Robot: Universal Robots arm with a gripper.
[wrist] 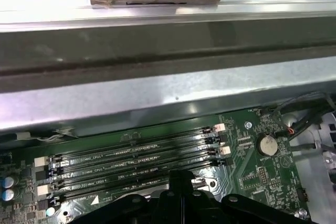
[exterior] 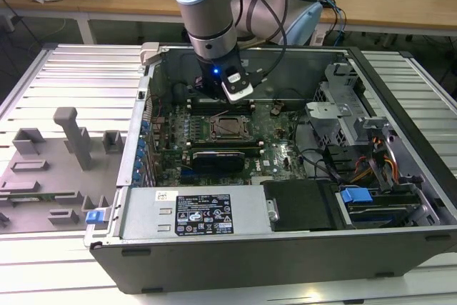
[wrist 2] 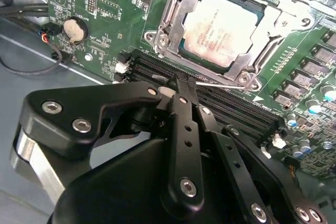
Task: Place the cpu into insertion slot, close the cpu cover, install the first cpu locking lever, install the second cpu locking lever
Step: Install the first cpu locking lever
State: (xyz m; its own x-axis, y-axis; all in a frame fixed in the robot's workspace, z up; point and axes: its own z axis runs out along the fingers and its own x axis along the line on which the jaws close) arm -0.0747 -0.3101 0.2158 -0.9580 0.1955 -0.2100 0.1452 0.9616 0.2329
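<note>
We see the arm (exterior: 207, 5) enter from the upper middle of the exterior view and drop almost straight down into the open computer case (exterior: 285, 255), which lies on the slatted bench (exterior: 71, 76). Its wrist is vertical over the green motherboard (exterior: 278, 141), just above the insertion slot (exterior: 216, 128) near the frame's centre. In the second wrist view the gripper (wrist 2: 182, 82) points down at the board with its black fingers (wrist 2: 178, 124) drawn tight together, tips meeting over the long memory slots (wrist 2: 236, 108). A thin locking lever (wrist 2: 220, 84) runs out from right beside those tips along the socket edge nearest the gripper; we cannot tell whether the tips pinch it or only touch it. The cpu (wrist 2: 220, 27) sits flat in the slot, its pale metal top showing through the window of the cpu cover (wrist 2: 176, 9), which lies down around it. So the chip lies just beyond the fingertips, close to them but not touching. In the first wrist view the gripper (wrist: 181, 174) hovers over the memory slots (wrist: 136, 153), with a coin battery (wrist: 268, 144) off to one side. Grey fixture blocks (exterior: 71, 137) stand on the bench toward the exterior view's left, right beside the case.
</note>
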